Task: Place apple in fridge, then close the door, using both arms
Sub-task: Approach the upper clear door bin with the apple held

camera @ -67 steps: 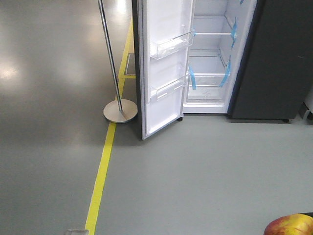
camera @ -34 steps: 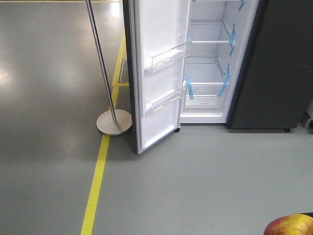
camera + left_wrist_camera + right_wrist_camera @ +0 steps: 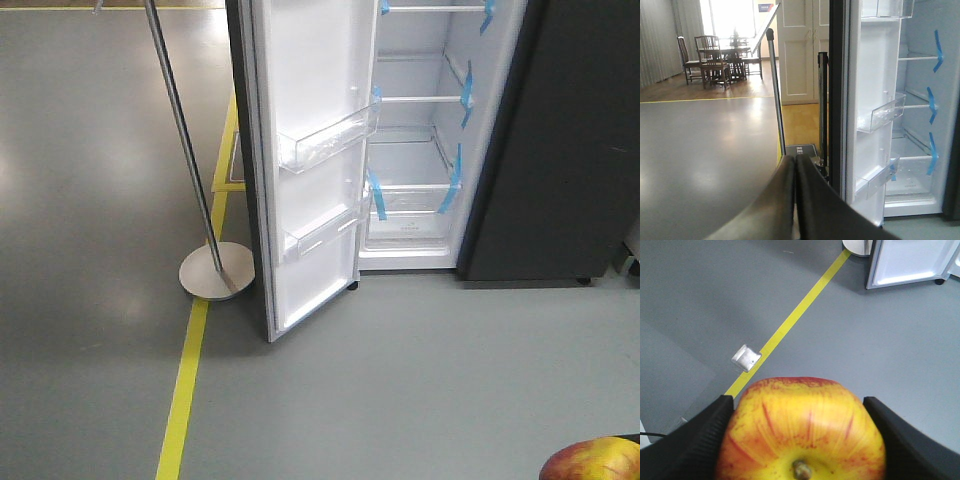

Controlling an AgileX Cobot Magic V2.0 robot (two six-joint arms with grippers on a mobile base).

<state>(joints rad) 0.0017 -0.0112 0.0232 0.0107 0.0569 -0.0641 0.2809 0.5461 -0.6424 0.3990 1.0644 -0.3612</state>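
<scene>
Right fingers (image 3: pixel 692 440): clamped on the apple (image 3: pixel 802 430), one on each side, its stem towards the wrist camera.
Left fingers (image 3: pixel 772 200): pressed together on nothing, pointing towards the door (image 3: pixel 310 90).
Apple: in my right grip over the floor, well apart from the fridge (image 3: pixel 415 160) (same lower right corner of the front view as a second ago, so the hold is steady).
Change: fridge, door and pole (image 3: pixel 185 150) have slid left and drawn nearer; I judge the base is rolling in.
Door: wide open, with its white side and bins facing me.
Meaning: this is the approach, and nothing is placed yet.
Next: likely close in until a shelf (image 3: pixel 420 98) is within my right arm's reach. My left sits on the door's side for shutting it.
</scene>
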